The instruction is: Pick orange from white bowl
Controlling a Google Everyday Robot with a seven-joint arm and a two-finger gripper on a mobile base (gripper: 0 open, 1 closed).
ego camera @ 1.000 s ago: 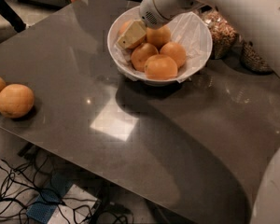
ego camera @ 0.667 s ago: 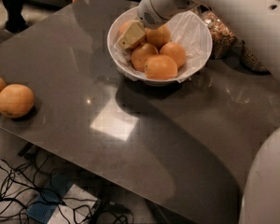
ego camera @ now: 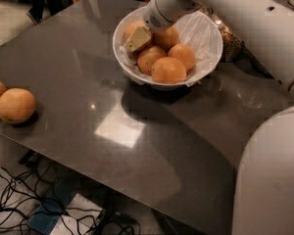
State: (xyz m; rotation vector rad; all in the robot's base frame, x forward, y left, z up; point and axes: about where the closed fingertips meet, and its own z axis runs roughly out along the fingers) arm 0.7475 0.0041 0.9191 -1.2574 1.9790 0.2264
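The white bowl (ego camera: 209, 64) with crumpled paper lining stands at the far middle of the dark table. It holds several bright oranges; the front one (ego camera: 168, 70) lies nearest me. My gripper (ego camera: 137, 38) reaches down from the upper right into the left side of the bowl. It sits against an orange (ego camera: 132, 28) by the left rim, with the other oranges just to its right. It does not grip that orange yet.
Two paler, yellowish fruits (ego camera: 15, 105) lie at the table's left edge. A glass jar of grains (ego camera: 231, 41) stands right behind the bowl. My white arm and body (ego camera: 272, 175) fill the right side. Cables (ego camera: 19, 212) lie on the floor below the front edge.
The gripper stays in the left side of the bowl, barely shifted. More of my white body has come into view at the bottom right. The oranges have not moved.
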